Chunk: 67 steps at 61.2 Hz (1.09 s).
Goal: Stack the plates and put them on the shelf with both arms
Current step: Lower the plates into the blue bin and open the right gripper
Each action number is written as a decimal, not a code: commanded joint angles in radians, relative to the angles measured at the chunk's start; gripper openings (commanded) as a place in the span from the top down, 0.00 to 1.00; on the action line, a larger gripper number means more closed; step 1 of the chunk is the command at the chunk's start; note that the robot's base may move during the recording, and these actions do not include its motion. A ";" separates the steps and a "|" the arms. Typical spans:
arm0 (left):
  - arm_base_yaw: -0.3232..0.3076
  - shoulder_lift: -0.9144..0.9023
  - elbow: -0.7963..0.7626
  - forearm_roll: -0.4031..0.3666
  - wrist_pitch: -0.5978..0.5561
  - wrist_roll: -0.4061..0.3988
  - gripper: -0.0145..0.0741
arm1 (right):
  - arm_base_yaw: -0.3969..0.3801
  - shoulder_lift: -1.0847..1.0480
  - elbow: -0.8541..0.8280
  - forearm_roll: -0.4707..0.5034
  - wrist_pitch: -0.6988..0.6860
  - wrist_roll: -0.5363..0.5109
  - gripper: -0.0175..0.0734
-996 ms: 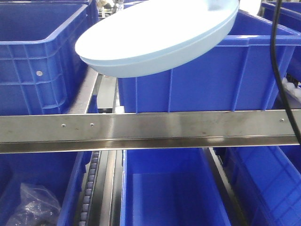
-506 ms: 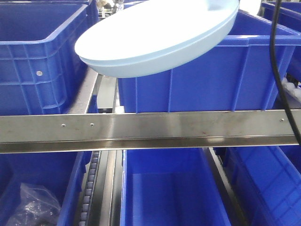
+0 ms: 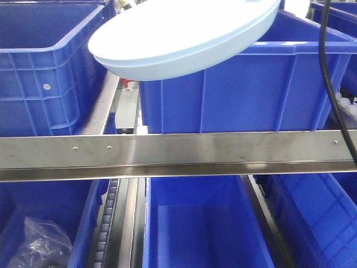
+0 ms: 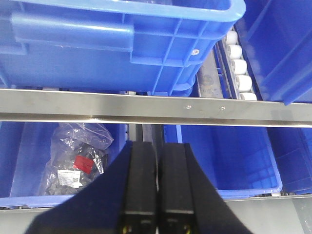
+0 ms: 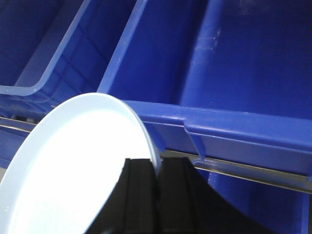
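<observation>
Plates [image 3: 184, 39] held tilted above upper crate [image 3: 245, 84] rim, right gripper [image 5: 157, 168] pinching rim edge for carry toward shelf. Left gripper [image 4: 157, 156] pressed together, empty, below shelf rail [image 4: 156, 108].

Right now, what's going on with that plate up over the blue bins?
The right gripper is pinching the rim of the stacked pale plates, holding them tilted in the air above the upper-row blue crate, not yet set down. The left gripper is shut on nothing, facing the steel shelf rail with a bagged item in a lower bin.
</observation>
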 commanded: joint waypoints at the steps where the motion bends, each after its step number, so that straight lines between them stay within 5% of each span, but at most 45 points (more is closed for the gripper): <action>1: -0.007 0.001 -0.028 -0.015 -0.078 -0.001 0.74 | -0.013 -0.029 -0.032 0.009 -0.144 -0.003 0.75; 36: -0.007 0.001 -0.028 -0.015 -0.078 -0.001 0.74 | -0.265 0.191 -0.304 0.009 -0.160 -0.003 0.75; 67: -0.007 0.001 -0.028 -0.015 -0.078 -0.001 0.74 | -0.351 0.558 -0.699 0.009 -0.162 -0.003 0.74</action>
